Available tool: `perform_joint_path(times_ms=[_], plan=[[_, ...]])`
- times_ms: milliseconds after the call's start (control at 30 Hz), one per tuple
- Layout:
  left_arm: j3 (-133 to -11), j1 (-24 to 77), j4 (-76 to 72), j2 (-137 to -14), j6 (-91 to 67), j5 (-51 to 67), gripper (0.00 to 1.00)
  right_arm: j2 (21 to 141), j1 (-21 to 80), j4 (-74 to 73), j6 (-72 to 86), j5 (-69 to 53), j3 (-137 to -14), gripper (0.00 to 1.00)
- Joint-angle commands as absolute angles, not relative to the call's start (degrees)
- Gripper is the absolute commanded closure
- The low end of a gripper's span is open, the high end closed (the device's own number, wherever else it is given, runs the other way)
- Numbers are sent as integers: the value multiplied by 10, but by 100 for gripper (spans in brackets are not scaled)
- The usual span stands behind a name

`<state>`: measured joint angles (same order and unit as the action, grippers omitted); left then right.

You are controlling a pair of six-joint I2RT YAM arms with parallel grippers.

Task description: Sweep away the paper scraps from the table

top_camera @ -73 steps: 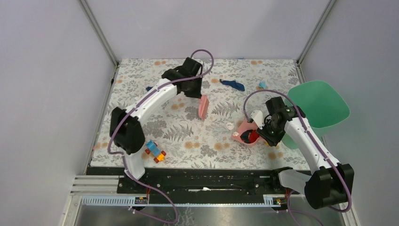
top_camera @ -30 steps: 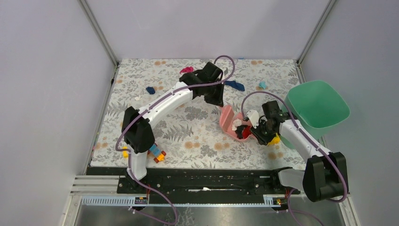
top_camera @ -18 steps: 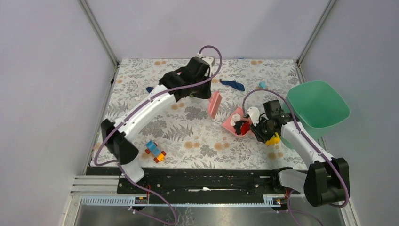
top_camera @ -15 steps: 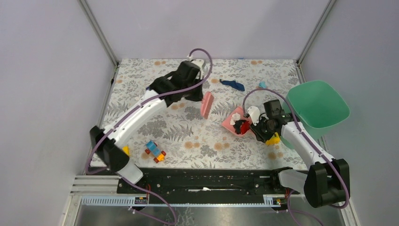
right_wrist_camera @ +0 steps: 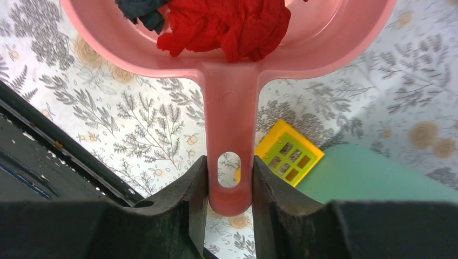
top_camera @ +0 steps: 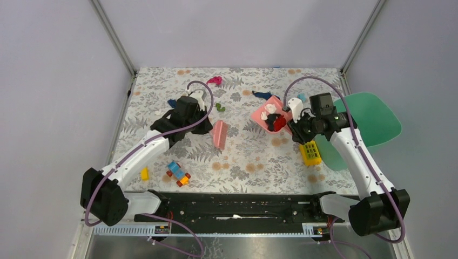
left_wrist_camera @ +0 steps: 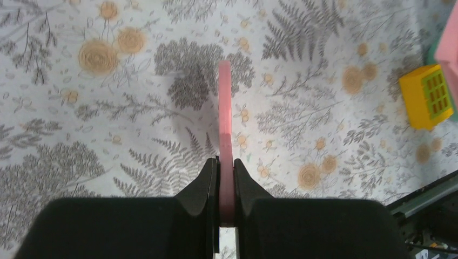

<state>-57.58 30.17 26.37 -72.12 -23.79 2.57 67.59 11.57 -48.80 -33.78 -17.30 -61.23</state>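
Paper scraps (top_camera: 273,116) are partly caught and partly loose. A red one, a dark one and a white one sit inside the pink dustpan (top_camera: 258,120), and more lie on the surface (top_camera: 243,162) around it.

Closest to the arms, well to the left of the dustpan, are the toy bricks (top_camera: 178,174). Leave those alone. The yellow block (top_camera: 310,152) sits a bit nearer than the dustpan, on its right, not touching it.

Your left hand (left_wrist_camera: 226,164) is clamped tight on the flat pink sweeper (top_camera: 219,134). The sweeper stands on its edge, left of the dustpan and a little nearer. Half a second ago it was farther back. The left arm has pulled away, and now you can see scraps it was hiding.

Your right hand (right_wrist_camera: 229,162) is squeezed shut on the dustpan's handle. It has carried the dustpan away from the yellow block, toward the far side, with its load inside. The green bin (top_camera: 372,121) is just to the dustpan's right.

Left of the dustpan lies a green scrap (top_camera: 220,107). Well beyond that, farther left, is a blue scrap (top_camera: 172,102). A dark blue scrap (top_camera: 261,95) lies just behind the dustpan's far corner. Farthest back and to the left is a magenta scrap (top_camera: 215,81).

So the job is not done. I think you can tip this load into the bin, then bring the dustpan back for the loose ones.
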Motion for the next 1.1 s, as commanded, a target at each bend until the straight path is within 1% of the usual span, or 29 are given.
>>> perform_joint_path(times_ms=[0, 267, 633, 767, 900, 1067], plan=[[-564, 287, 151, -709, -237, 66, 100, 692, 115, -546, -318, -177, -693, 100], [-539, 267, 125, -718, -257, 129, 100, 720, 115, -615, -309, -119, -814, 100], [-538, 266, 131, -720, -252, 130, 100, 757, 111, -738, -291, -63, -959, 100], [-540, 266, 132, -726, -253, 141, 100, 776, 91, -791, -283, -83, -1013, 100], [-540, 266, 134, -726, -254, 146, 100, 783, 71, -819, -288, -65, -1049, 100], [-539, 266, 134, -726, -254, 151, 100, 794, 13, -845, -303, -76, -1084, 100]])
